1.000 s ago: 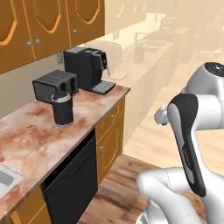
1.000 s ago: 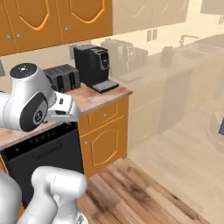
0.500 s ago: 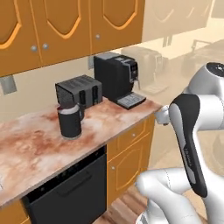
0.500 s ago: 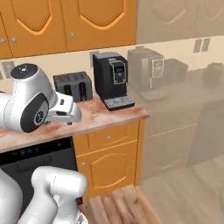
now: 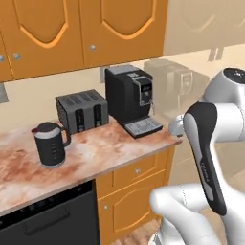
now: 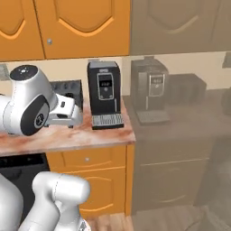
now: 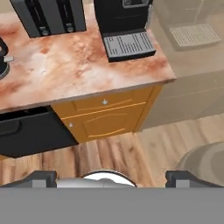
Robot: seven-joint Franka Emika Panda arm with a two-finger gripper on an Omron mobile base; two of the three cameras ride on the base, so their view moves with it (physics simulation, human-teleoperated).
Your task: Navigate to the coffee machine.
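One coffee machine (image 5: 130, 98) stands at the right end of the tabletop (image 5: 95, 158), just beside the toaster (image 5: 82, 111). The base is best squared up facing its drip tray (image 7: 128, 45), kept clear of the cabinet fronts. The tool (image 7: 109, 178) holds nothing; its fingertips are well apart.

Hand (image 7: 112, 175) fingertips well apart, over wood floor (image 7: 131, 153). Desk (image 7: 74, 65) ahead, marbled top. Coffee machine (image 7: 124, 26) far ahead, slightly right, drip tray forward. Toaster (image 7: 48, 15) just left of it. Drawer and cabinet door (image 7: 105, 118) under desk; black dishwasher (image 7: 30, 133) ahead-left.

Matt black coffee machine (image 5: 129, 98), mottled stone-look counter (image 5: 95, 155), glossy wooden cabinets (image 5: 72, 33)
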